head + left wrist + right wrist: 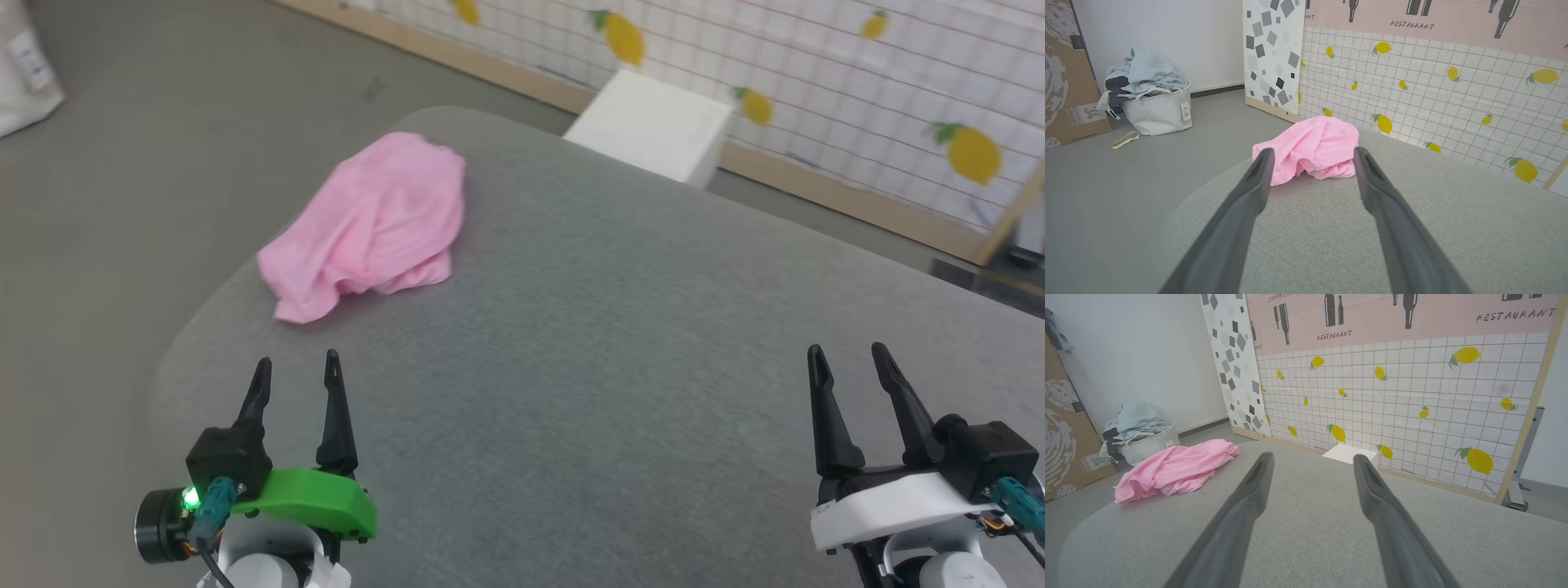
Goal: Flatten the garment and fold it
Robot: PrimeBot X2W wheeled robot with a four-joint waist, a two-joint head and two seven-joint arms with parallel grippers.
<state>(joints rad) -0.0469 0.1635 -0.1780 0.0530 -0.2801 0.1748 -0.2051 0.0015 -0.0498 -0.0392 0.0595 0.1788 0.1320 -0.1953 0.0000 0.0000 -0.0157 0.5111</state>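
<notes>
Both hands are standing released, fingers spread wide and holding nothing; the left hand (297, 360) and right hand (847, 350) are hovering over the near side of the counter (612, 327).

The garment (375, 220) is lying crumpled in a heap on the counter, straight ahead of the left hand and a little toward its right, close to the rounded far-left corner; it is not touching either hand. From the right hand it is lying ahead and well off to the left. The left hand is clearly the nearer. The heap's long axis is running diagonally, from a loose corner nearest the left hand away toward the far right; the waistband is not showing plainly.

Judgement: nothing is being flattened yet; the coming reach is looking like one for the left hand, forward along that axis, with the right hand needing to cross most of the counter.

Writing: the pink wall panel (1515, 314) is reading "RESTAURANT", repeated; the cardboard box (1069, 81) is showing what looks like "34", its other print too small to read; the tag on the laundry bag (1159, 112) is illegible.
</notes>
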